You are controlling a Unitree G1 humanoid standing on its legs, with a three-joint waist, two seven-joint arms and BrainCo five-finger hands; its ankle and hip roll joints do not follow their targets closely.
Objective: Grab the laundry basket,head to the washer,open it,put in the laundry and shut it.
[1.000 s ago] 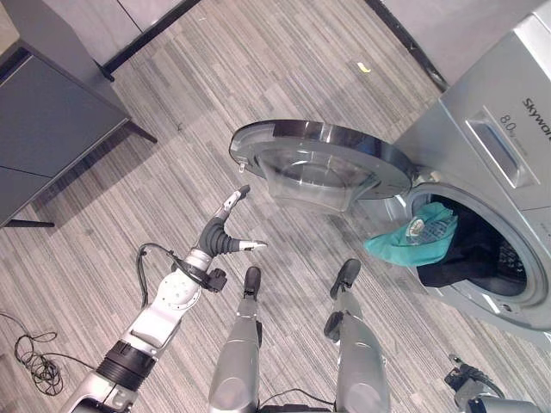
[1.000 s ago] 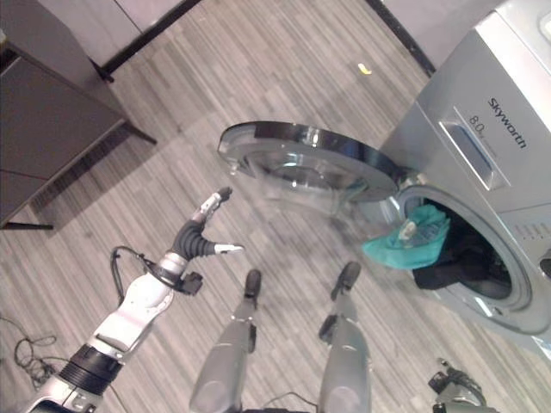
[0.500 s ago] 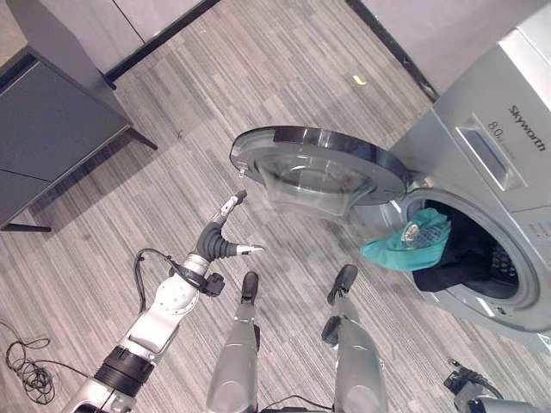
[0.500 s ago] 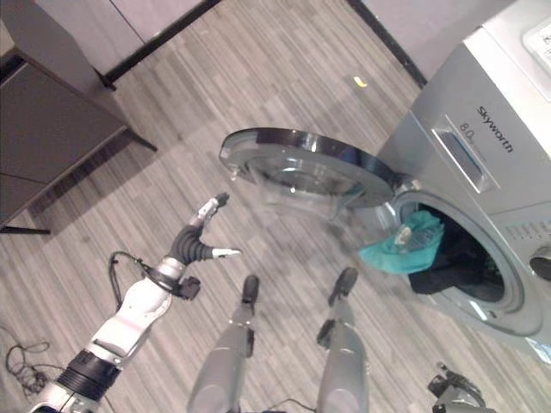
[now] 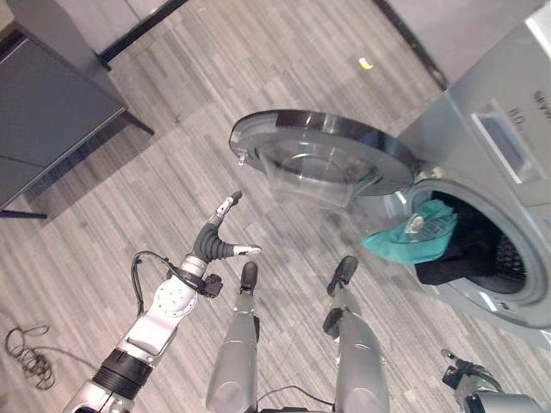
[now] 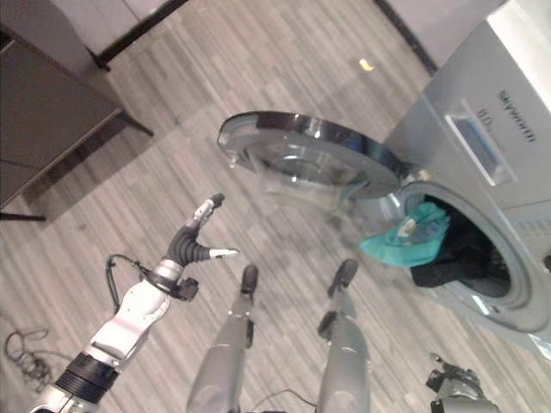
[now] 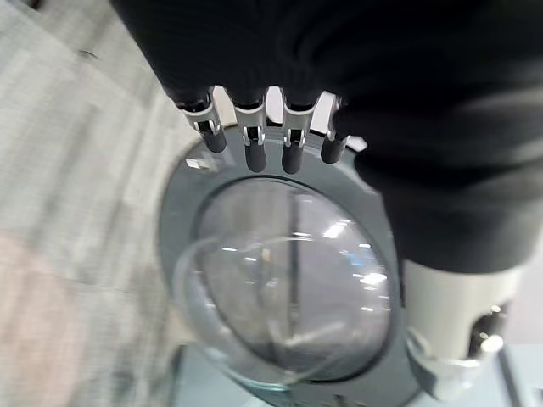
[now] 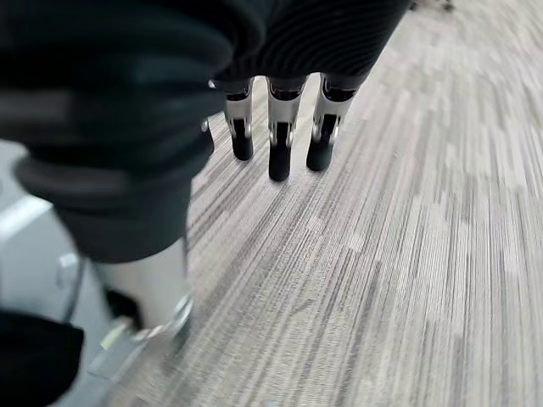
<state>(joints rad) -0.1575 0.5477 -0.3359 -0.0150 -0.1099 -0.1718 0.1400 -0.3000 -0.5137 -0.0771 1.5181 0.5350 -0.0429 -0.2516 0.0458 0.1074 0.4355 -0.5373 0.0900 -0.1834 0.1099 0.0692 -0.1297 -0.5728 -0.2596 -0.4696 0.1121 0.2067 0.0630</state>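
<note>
The silver washer stands at the right with its round glass door swung wide open over the floor. A teal cloth hangs out over the drum's rim, and a dark cloth lies behind it inside. My left hand is raised and open, its fingers straight and pointing at the door's glass, a short way off its near edge and not touching it. My right hand hangs low at the lower right, with straight fingers over the floor and nothing in it.
A dark low cabinet on thin legs stands at the upper left. A small yellow scrap lies on the wood-pattern floor beyond the door. A dark skirting line runs along the far wall.
The whole view has swayed slightly, so the camera moved. The left hand stays raised short of the door; the door and the laundry stand as before.
</note>
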